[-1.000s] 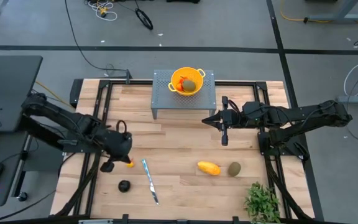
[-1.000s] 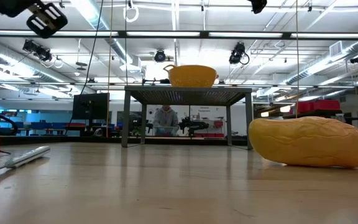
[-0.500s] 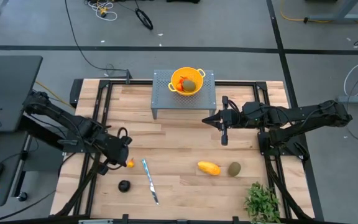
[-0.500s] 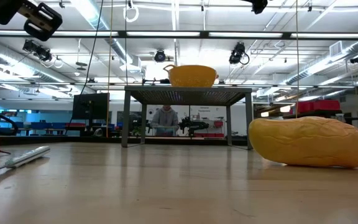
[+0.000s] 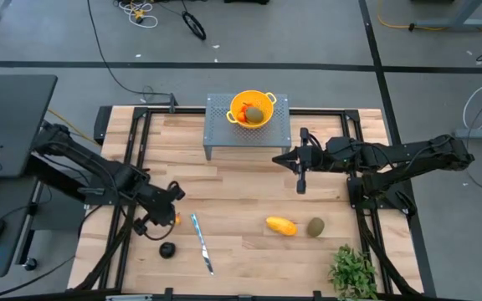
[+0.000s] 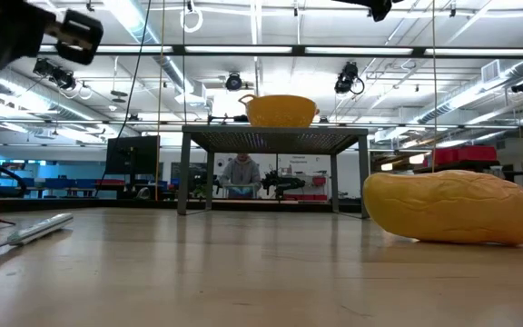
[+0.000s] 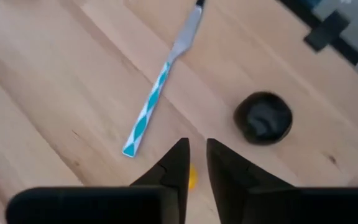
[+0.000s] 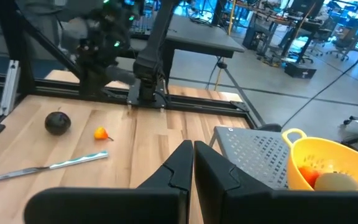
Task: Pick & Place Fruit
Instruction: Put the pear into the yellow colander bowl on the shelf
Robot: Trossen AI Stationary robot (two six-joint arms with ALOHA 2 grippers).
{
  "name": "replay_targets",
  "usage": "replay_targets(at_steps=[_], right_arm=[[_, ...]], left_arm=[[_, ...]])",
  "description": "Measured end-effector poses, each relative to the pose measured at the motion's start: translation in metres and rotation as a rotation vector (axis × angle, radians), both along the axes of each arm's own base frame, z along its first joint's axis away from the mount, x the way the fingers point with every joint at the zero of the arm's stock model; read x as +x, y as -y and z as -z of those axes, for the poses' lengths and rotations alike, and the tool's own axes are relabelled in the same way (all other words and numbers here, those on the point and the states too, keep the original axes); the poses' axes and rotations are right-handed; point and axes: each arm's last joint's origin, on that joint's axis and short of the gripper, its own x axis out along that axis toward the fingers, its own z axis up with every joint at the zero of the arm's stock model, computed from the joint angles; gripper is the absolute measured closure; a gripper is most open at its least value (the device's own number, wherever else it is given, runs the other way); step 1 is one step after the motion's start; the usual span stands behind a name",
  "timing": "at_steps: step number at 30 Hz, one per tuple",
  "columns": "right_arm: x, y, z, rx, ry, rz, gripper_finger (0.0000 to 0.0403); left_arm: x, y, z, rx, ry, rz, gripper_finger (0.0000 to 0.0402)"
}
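Note:
A tiny orange-red fruit (image 5: 173, 220) lies on the wooden table, with a dark round fruit (image 5: 167, 249) nearer the front edge. A yellow-orange oblong (image 5: 280, 226) and an olive-green oval (image 5: 315, 227) lie toward the front right. Another green oval and some orange-red pieces sit in the yellow colander (image 5: 252, 109). My left gripper (image 5: 167, 207) hangs well above the orange-red fruit (image 7: 192, 177). It points down, its fingers (image 7: 179, 163) have only a slit between them, and it is empty. My right gripper (image 5: 279, 159) is shut and empty, held high near the stand.
The colander stands on a grey perforated stand (image 5: 224, 134) at the table's far middle. A slim knife (image 5: 202, 242) with a teal handle lies right of the dark fruit. A leafy plant (image 5: 354, 272) stands at the front right corner. A person sits beyond the table (image 6: 241, 173).
My left gripper has come down a little above the orange-red fruit and has turned about. The fruit has kept its place.

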Motion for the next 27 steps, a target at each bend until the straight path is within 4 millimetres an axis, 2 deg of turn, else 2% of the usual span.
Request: replay_targets(at_steps=[9, 18, 27], right_arm=[[0.000, 0.001, 0.000, -0.009, 0.003, 0.039, 0.0381], [0.000, 0.001, 0.000, -0.009, 0.003, 0.039, 0.0381], [0.000, 0.001, 0.000, -0.009, 0.003, 0.040, 0.0381]], left_arm=[[0.015, 0.008, 0.023, 0.057, -0.116, -0.004, 0.0286], [0.017, 0.008, 0.027, 0.095, -0.107, 0.071, 0.0231], [0.018, 0.007, 0.027, 0.157, -0.080, 0.057, 0.0139]])
